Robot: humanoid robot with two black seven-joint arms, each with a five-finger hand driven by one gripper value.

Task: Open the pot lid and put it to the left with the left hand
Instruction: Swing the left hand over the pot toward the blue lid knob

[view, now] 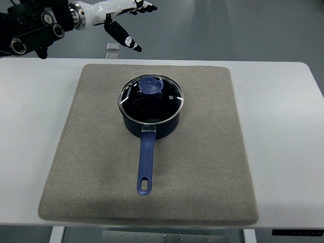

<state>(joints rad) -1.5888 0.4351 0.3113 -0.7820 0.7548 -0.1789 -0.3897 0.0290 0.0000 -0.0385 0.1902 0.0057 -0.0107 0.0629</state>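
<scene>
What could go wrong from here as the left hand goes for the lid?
1. The left hand is raised beyond the table's far edge, fingers spread, so it has a long approach to the small blue knob; a slight misalignment could miss it.
2. The glass lid looks smooth and may slip from the fingers.
3. The dark blue saucepan sits loose on the grey felt mat; a sideways push could shift it or swing its long handle.

Bare mat (212, 167) rings the lidded pot (151, 107); only its handle (146, 164) juts near.
</scene>
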